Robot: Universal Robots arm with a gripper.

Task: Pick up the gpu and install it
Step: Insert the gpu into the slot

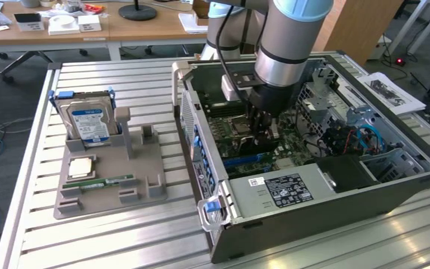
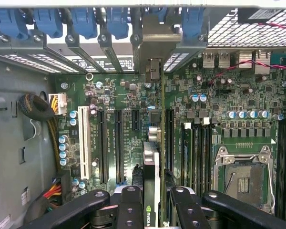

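The exterior camera stands off the arm (image 1: 290, 39), high and to one side. It looks down at a slant across the slatted metal surface (image 1: 125, 235), far enough back to take in the whole open computer case (image 1: 335, 207) on the exterior view's right. The wrist camera sits on the arm and faces straight down along the tool (image 2: 155, 193) into that case, close above the motherboard (image 2: 128, 95). There the gpu (image 2: 151, 162) appears edge-on between the black fingers (image 2: 131, 205). Both views share the motherboard, its CPU socket (image 2: 242, 179) and the blue slot latches (image 2: 86, 21).
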